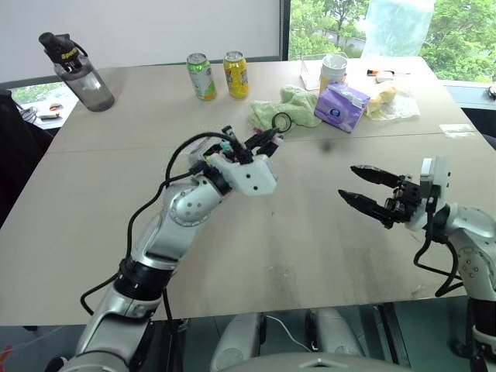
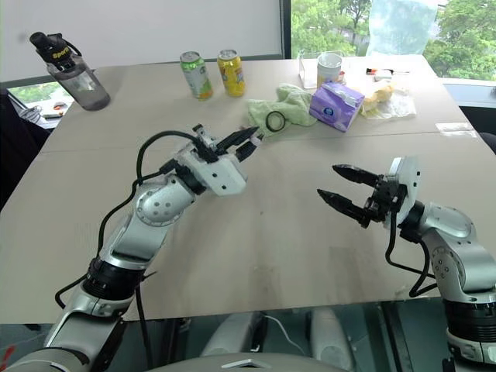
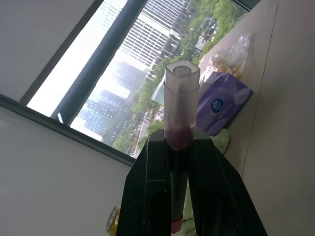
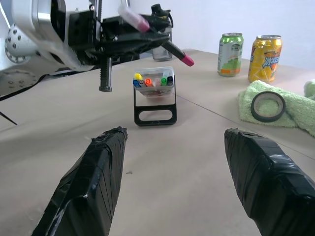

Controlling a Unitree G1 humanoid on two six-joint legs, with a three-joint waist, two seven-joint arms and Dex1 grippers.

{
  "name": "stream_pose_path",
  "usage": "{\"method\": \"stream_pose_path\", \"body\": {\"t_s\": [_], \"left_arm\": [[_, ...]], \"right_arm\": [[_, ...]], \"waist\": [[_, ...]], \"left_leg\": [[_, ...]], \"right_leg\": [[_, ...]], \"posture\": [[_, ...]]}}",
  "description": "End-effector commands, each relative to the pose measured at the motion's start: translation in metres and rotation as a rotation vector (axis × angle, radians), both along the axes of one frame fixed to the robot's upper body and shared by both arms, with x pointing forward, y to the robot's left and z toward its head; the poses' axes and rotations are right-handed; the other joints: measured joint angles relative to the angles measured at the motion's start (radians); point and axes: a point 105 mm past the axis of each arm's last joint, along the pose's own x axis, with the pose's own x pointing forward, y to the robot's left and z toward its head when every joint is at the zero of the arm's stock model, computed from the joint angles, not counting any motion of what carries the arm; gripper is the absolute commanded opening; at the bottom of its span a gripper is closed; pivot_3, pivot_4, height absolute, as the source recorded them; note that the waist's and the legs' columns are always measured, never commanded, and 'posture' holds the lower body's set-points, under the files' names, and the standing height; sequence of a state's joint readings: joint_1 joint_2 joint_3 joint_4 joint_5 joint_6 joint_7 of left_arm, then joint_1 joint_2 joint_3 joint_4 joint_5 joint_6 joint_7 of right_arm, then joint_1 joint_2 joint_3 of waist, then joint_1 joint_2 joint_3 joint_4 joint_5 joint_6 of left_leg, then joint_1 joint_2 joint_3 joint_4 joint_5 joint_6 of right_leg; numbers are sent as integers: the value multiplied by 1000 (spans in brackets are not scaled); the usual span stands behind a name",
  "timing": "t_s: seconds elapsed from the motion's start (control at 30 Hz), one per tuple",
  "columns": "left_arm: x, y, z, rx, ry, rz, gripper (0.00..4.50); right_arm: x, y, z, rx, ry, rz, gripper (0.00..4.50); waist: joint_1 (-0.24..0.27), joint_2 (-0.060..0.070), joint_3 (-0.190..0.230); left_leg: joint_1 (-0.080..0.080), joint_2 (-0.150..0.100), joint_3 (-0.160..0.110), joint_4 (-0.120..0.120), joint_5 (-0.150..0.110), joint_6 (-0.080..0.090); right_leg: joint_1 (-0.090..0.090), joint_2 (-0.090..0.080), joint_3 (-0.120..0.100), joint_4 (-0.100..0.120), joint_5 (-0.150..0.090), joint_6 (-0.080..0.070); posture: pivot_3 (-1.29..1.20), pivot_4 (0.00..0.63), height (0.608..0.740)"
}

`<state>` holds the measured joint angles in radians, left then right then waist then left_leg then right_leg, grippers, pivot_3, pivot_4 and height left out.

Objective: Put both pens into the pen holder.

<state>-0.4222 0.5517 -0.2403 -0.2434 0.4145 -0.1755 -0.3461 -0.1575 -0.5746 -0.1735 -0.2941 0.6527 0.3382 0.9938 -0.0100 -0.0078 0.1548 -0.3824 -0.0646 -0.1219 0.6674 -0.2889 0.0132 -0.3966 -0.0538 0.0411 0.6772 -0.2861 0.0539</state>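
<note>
1. We see a pen (image 4: 147, 30) clamped in the left gripper (image 4: 140, 39), held in the air above the table (image 1: 310, 232). Its fingers (image 3: 152, 196) are pressed tight on the dark barrel.
2. This pen has a pink end (image 4: 187, 60) that sticks out past the fingertips, and a pale, clear cap (image 3: 181, 105) at the other end with a pinkish band just below it.
3. In the right wrist view the pen lies tilted, pink end lower, and hangs above and a little nearer than the holder (image 4: 154, 96), not touching it.
4. The holder stands upright on the table, a black frame with a clear box on top. Yellow, orange, green and blue marker tips show in the box.
5. In the head views the left arm covers the holder, so we cannot place it there.
6. The right gripper (image 1: 372, 194) is wide apart and empty, its two black fingers (image 4: 88, 187) spread with bare table between them. It hovers to the right of the left gripper, well apart from it, and points toward it.
7. Further back lie a green cloth (image 1: 291, 108) with a roll of black tape (image 4: 268, 105) on it, and a purple tissue pack (image 1: 341, 107) just beside the cloth.
8. Two cans (image 1: 218, 75), one green and one yellow, stand side by side near the far edge, with a paper cup (image 1: 333, 71) to their right and a dark water bottle (image 1: 77, 70) at the far left.
</note>
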Motion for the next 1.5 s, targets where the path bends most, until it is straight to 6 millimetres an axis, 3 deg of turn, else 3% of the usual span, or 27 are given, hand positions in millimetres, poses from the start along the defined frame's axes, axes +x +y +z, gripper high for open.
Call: {"method": "stream_pose_path", "body": {"t_s": [0.03, 0.23, 0.47, 0.83, 1.03, 1.17, 1.2, 1.27, 1.43, 1.5], "left_arm": [[-4, 6, 6, 39, -98, 33, 0], [1, 26, -8, -4, -57, 112, 0], [-1, 24, -18, -37, 19, 113, 0], [1, 35, -13, -28, -13, 194, 0], [6, 45, -26, -33, 79, 235, 0], [10, 50, -24, -46, 80, 262, 0], [12, 53, -22, -53, 72, 279, 1066], [15, 55, -20, -60, 64, 297, 1490], [19, 56, -16, -58, 39, 322, 3842], [20, 56, -16, -62, 37, 325, 4477]], "right_arm": [[-4, -1, 8, 23, -46, 11, 3381], [-2, 1, 3, 8, -42, 23, 3381], [-1, 1, 4, 12, -46, 30, 3381], [-1, 2, 0, 13, -42, 30, 3381], [0, 2, -1, 11, -43, 30, 3381], [0, 1, -2, 8, -43, 31, 3381], [0, 1, -2, 8, -43, 31, 3427], [-1, 1, -2, 8, -43, 31, 3427], [-1, 2, -2, 5, -45, 30, 3427], [-1, 3, -2, 6, -45, 31, 3427]], "waist": [[1, 0, 0], [1, 0, 0], [2, 0, 0], [1, 0, 0], [1, 0, 0], [1, 0, 0], [1, 0, 0], [1, 0, 0], [1, 0, 0], [1, 0, 0]], "left_leg": [[0, 0, -1, 0, 0, 0], [0, 0, 0, 0, 0, 0], [0, 0, -1, 0, 0, 0], [0, 0, -1, 0, 0, 0], [0, 0, -1, 0, 0, 0], [0, 0, -1, 0, 0, 0], [0, 0, -1, 0, 0, 0], [0, 0, -1, 0, 0, 0], [0, 0, -1, 0, 0, 0], [0, 0, -1, 0, 0, 0]], "right_leg": [[0, 0, 0, 0, 0, 0], [0, 0, 0, 0, 0, 0], [0, 0, 0, 0, 0, 0], [0, 0, 0, 1, 0, 0], [0, 0, 0, 1, 0, 0], [0, 0, 0, 1, 0, 0], [0, 0, 0, 1, 0, 0], [0, 0, 0, 1, 0, 0], [0, 0, 0, 1, 0, 0], [0, 0, 0, 1, 0, 0]], "posture": [[0, 150, 740], [0, 150, 740], [0, 150, 740], [0, 150, 740], [0, 150, 740], [0, 150, 740], [0, 150, 740], [0, 150, 740], [0, 150, 740], [0, 150, 740]]}}
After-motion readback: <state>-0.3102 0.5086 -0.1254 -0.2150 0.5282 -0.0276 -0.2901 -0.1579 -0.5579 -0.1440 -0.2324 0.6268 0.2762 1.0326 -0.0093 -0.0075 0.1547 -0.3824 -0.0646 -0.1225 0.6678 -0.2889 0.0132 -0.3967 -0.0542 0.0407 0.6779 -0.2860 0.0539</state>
